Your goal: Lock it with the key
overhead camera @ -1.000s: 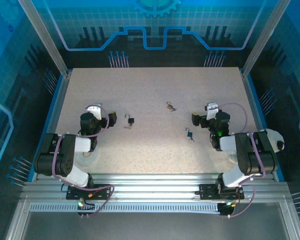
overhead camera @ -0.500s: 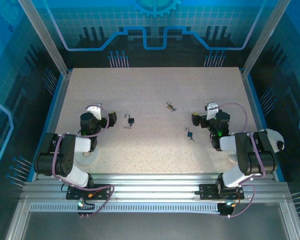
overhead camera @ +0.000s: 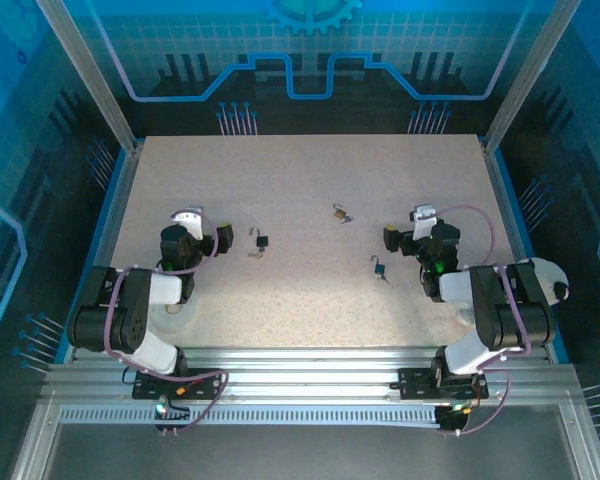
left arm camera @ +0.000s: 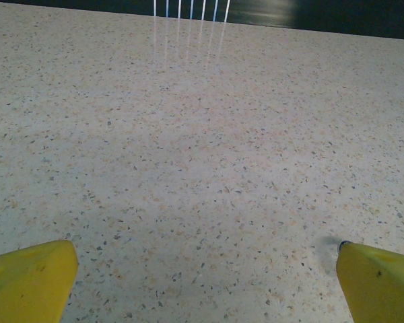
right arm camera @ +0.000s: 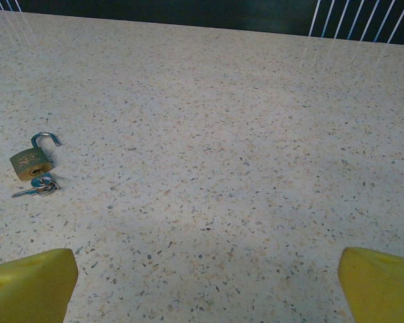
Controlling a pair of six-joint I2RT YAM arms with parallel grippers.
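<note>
Left tool (left arm camera: pixel 207 252): released, both yellow fingers (left arm camera: pixel 30 279) spread wide, nothing between them, hovering low over the speckled surface (left arm camera: pixel 202 134).

Right tool (right arm camera: pixel 209 259): released, fingers (right arm camera: pixel 380 282) equally wide apart, nothing grasped.

3 padlocks lie on the surface, none touched by either tool.

1. Brass padlock (right arm camera: pixel 30 161): ahead of the right tool and off to its left, well apart from it. It lies flat with the shackle swung open, 1 end free. Its keys (right arm camera: pixel 35 188) lie at the base of the body, touching it; whether a key sits in the keyhole cannot be told.
2. Black padlock (overhead camera: pixel 261 242): to the right of the left tool, near its right finger but not touching. Its shackle is swung open, 1 end free.
3. Teal padlock (overhead camera: pixel 380 267): left of the right tool and slightly behind its fingers, near but apart.
</note>
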